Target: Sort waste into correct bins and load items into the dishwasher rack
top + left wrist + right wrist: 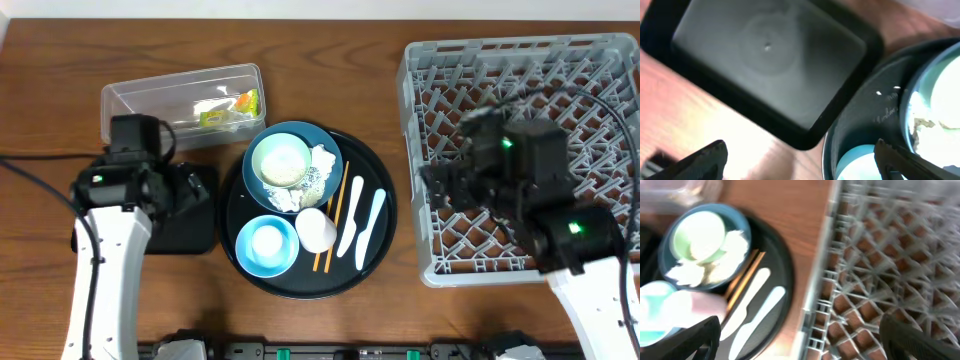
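Sorting waste; rack loading not yet begun

Left gripper (800, 150) has jaws spread wide, nothing held, over the shallow black tray (195, 232) near the table's left edge. Right gripper (797, 325) is likewise spread, over the dishwasher rack (415, 100). Tissue scraps (322, 160) lie on the dark blue plate (296, 128). The yellow-green wrapper (240, 103) sits in the clear tub (125, 95) at the far edge. Likely next: right reaches for the tissue and pinches low.

Item: one large round black tray (300, 287), which sat mid-table. Item: one dark brown wooden table (320, 60), grain visible.
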